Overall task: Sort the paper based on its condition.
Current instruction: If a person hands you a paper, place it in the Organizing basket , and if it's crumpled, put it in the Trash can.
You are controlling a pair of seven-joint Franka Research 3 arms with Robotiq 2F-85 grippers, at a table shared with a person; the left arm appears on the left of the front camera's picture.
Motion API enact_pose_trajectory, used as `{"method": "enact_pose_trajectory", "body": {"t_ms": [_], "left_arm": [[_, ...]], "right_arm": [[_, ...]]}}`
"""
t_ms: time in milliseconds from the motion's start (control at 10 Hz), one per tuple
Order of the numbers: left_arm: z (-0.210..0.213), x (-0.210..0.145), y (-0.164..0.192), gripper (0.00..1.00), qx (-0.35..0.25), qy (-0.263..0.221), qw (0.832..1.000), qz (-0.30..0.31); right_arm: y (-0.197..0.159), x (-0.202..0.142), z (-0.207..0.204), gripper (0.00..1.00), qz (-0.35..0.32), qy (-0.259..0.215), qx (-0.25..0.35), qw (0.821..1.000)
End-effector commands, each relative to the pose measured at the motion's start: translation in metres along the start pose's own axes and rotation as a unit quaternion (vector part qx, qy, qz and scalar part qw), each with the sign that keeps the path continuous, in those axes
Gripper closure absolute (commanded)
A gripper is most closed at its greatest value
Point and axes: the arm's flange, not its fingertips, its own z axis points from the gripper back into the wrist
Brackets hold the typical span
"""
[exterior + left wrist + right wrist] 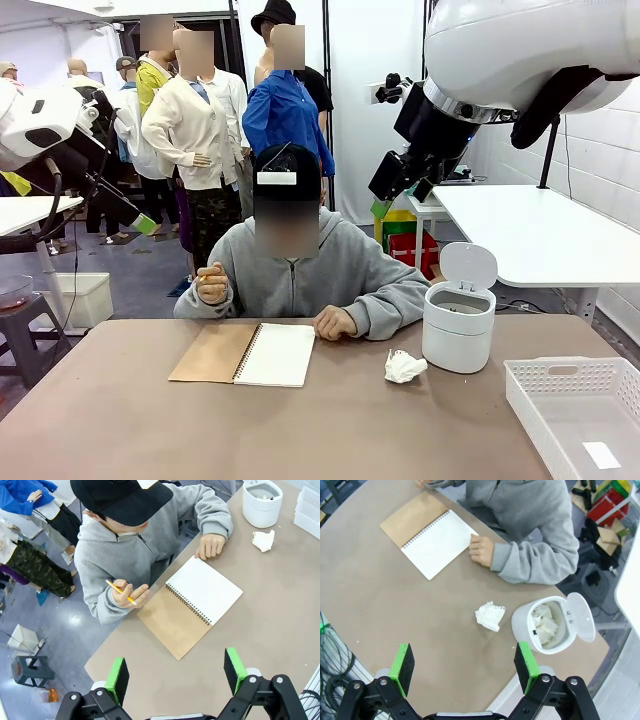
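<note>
One crumpled ball of paper point(404, 367) lies on the brown table, between the open notebook and the white bin. It also sits at the far right in the left wrist view point(263, 540) and mid-frame in the right wrist view point(490, 616). More crumpled paper point(546, 622) lies inside the bin. My left gripper point(176, 672) hangs open high above the table's left end, with the notebook ahead of its fingers. High over the table too, my right gripper point(464, 666) is open and holds nothing, with the loose ball ahead of its fingers.
A spiral notebook point(245, 353) lies open before the seated person, one hand beside it, the other holding a yellow pencil point(120, 587). The white bin point(457, 340) stands with its lid up. A white basket point(575, 372) at the near right holds a small flat white piece point(601, 455).
</note>
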Motion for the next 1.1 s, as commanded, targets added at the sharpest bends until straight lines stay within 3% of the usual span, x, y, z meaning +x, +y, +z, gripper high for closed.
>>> {"method": "enact_pose_trajectory", "body": {"t_ms": [0,200,400,1000], "left_arm": [[0.000,-0.001,0.001,0.00,0.001,0.000,1.000,0.001],[0.000,-0.001,0.001,0.00,0.001,0.000,1.000,0.001],[0.000,-0.001,0.001,0.00,0.001,0.000,1.000,0.001],[0.000,-0.001,0.001,0.00,0.001,0.000,1.000,0.001]], "right_arm": [[-0.001,0.000,0.000,0.00,-0.001,0.000,0.000,1.000],[0.000,0.000,0.000,0.00,0.000,0.000,0.000,1.000],[-0.003,-0.002,-0.026,0.00,-0.036,0.023,-0.017,0.999],[-0.006,-0.030,-0.111,0.00,-0.051,0.129,-0.060,0.989]]}}
